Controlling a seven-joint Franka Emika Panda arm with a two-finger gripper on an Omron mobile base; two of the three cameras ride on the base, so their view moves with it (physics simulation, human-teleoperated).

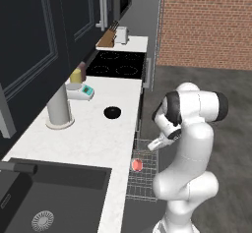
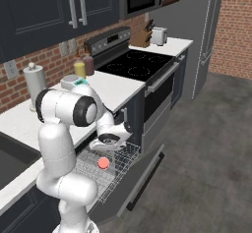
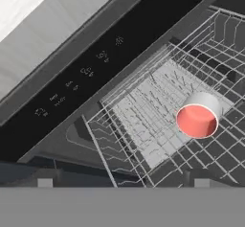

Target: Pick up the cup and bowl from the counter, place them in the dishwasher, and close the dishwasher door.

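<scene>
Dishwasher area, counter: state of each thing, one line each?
cup: in the dishwasher rack, lying on its side, red inside showing.
bowl: on the counter, upright, not picked up.
dishwasher door: open, folded down.
rack: pulled out over the door.
gripper: above the rack, holding nothing; jaw opening unclear.

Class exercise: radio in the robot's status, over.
Gripper above rack, holding nothing. Cup lies in rack. Bowl on counter; door open.
</scene>
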